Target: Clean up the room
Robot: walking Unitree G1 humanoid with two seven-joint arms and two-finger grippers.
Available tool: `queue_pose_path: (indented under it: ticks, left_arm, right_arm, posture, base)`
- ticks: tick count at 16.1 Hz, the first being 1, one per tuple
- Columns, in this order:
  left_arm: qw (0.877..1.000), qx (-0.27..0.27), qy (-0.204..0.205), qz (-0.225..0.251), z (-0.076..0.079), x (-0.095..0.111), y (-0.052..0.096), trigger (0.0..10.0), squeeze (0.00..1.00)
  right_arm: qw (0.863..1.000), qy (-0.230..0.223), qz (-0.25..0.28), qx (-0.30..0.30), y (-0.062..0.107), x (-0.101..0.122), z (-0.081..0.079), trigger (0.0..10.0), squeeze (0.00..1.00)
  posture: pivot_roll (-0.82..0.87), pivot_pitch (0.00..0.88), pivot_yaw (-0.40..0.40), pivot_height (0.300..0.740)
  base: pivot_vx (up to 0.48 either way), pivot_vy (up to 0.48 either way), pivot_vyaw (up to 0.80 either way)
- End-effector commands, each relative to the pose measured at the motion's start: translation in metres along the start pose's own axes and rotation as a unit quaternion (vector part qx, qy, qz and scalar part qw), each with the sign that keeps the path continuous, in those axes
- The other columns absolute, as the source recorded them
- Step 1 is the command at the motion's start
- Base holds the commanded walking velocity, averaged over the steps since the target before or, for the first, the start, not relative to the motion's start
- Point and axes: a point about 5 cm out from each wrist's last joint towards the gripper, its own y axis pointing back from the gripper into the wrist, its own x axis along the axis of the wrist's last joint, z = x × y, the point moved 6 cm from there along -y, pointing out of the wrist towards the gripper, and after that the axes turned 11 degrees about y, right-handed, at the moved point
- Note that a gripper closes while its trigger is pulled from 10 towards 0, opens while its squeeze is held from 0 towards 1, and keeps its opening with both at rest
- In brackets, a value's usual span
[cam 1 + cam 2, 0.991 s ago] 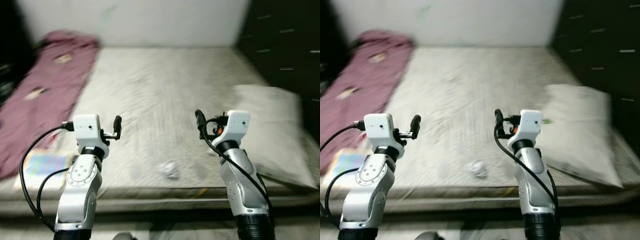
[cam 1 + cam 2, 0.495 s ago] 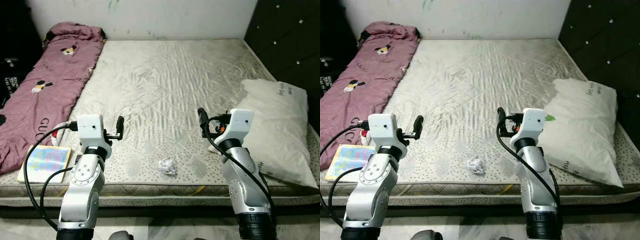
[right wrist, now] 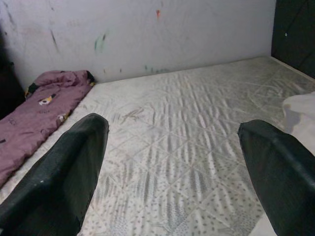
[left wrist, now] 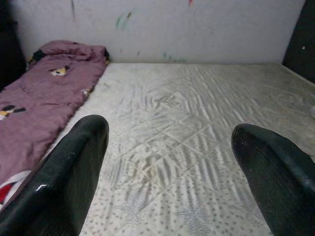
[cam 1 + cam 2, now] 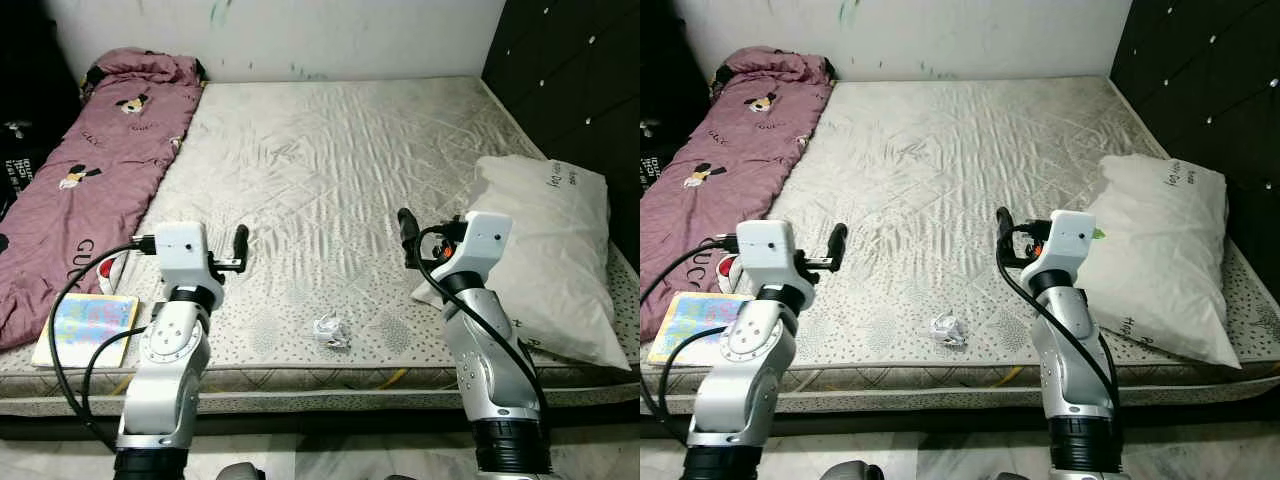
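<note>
A crumpled white paper ball (image 5: pixel 331 330) lies on the bare grey mattress (image 5: pixel 330 170) near its front edge, between my two arms. My left gripper (image 5: pixel 240 243) is raised over the front of the mattress, left of the paper and above it, open and holding nothing. To the right of the paper, at about the same height, my right gripper (image 5: pixel 404 230) also stands open and holds nothing. In both wrist views the black fingers (image 4: pixel 64 172) (image 3: pixel 64 162) stand wide apart over the mattress.
A white pillow (image 5: pixel 548 250) lies at the mattress's right side, close to my right arm. A purple blanket (image 5: pixel 95 160) runs along the left side, with a colourful book (image 5: pixel 85 327) at the front left corner. A dark padded wall (image 5: pixel 570 70) stands to the right.
The view was blurred one second ago and is now sharp and steady; the camera has shifted slightly. Both arms keep the same raised pose, and the paper ball lies where it was.
</note>
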Motion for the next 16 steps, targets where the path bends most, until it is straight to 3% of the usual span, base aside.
queue_pose_path:
  ticks: [1,4,7,9,11,12,16]
  left_arm:
    - [1.0,0.009,-0.004,-0.008,-0.008,-0.006,0.002,10.0,0.0]
    - [1.0,0.017,-0.002,-0.014,-0.015,-0.014,0.005,10.0,0.0]
    - [1.0,0.021,-0.012,-0.016,-0.017,-0.022,0.011,10.0,0.0]
    - [1.0,0.02,-0.01,-0.02,-0.019,-0.023,0.013,10.0,0.0]
    - [0.999,0.024,-0.003,-0.022,-0.022,-0.021,0.011,10.0,0.0]
    - [1.0,0.022,-0.001,-0.021,-0.019,-0.021,0.01,10.0,0.0]
    - [0.999,0.042,-0.01,-0.025,-0.021,-0.025,0.01,10.0,0.0]
  right_arm:
    - [1.0,-0.005,0.0,0.007,-0.001,-0.002,-0.004,10.0,0.0]
    - [0.999,0.006,0.01,0.041,-0.004,0.005,-0.018,10.0,0.0]
    - [1.0,0.012,-0.01,0.01,0.003,-0.01,-0.002,10.0,0.0]
    - [1.0,0.013,-0.009,0.009,0.005,-0.011,-0.004,10.0,0.0]
    - [0.997,0.076,-0.01,-0.018,0.006,-0.011,0.003,10.0,0.0]
    - [0.989,0.136,-0.002,-0.057,0.008,-0.009,0.019,10.0,0.0]
    - [0.988,0.144,0.001,-0.048,0.007,-0.009,0.019,10.0,0.0]
  posture:
    - [-0.01,0.0,0.017,0.74]
    - [-0.03,0.0,-0.003,0.74]
    - [-0.01,0.0,0.016,0.74]
    - [-0.01,0.0,0.02,0.74]
    - [-0.01,0.0,0.024,0.74]
    - [-0.01,0.0,0.013,0.74]
    - [-0.02,0.0,0.023,0.74]
  base:
    - [0.0,0.0,0.0]
    - [0.0,0.0,0.0]
    - [0.0,0.0,0.0]
    - [0.0,0.0,0.0]
    - [0.0,0.0,0.0]
    - [0.0,0.0,0.4]
    - [0.0,0.0,0.1]
